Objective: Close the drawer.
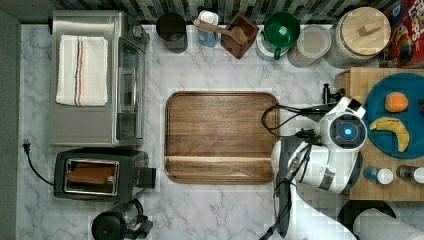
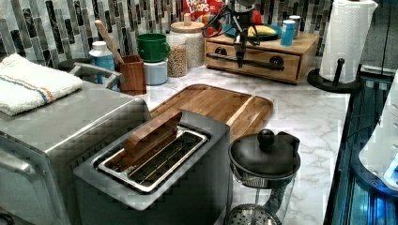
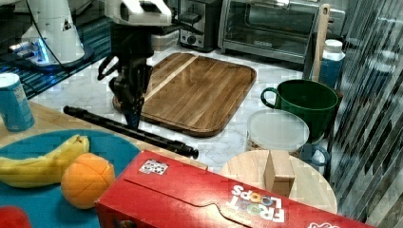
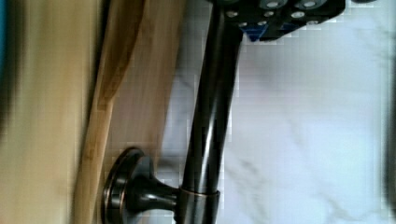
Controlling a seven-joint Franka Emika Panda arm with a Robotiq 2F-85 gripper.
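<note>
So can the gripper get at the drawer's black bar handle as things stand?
Probably yes: the gripper already hangs right at the bar handle of the drawer, and nothing stands between them on the marble counter.

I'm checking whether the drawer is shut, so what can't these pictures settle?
- Drawer inside: left view, hidden by its front.
- Pincer tip: right view, too dark against the bar handle.
- Gap behind the drawer front: wrist view, blurred.
- Drawer front: top view, covered by the arm.

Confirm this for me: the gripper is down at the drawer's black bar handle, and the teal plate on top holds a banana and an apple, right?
Not quite. In the top view the teal plate holds a banana and an orange, and the right view shows a red, apple-like fruit at its edge too. The gripper is indeed at the handle.
</note>
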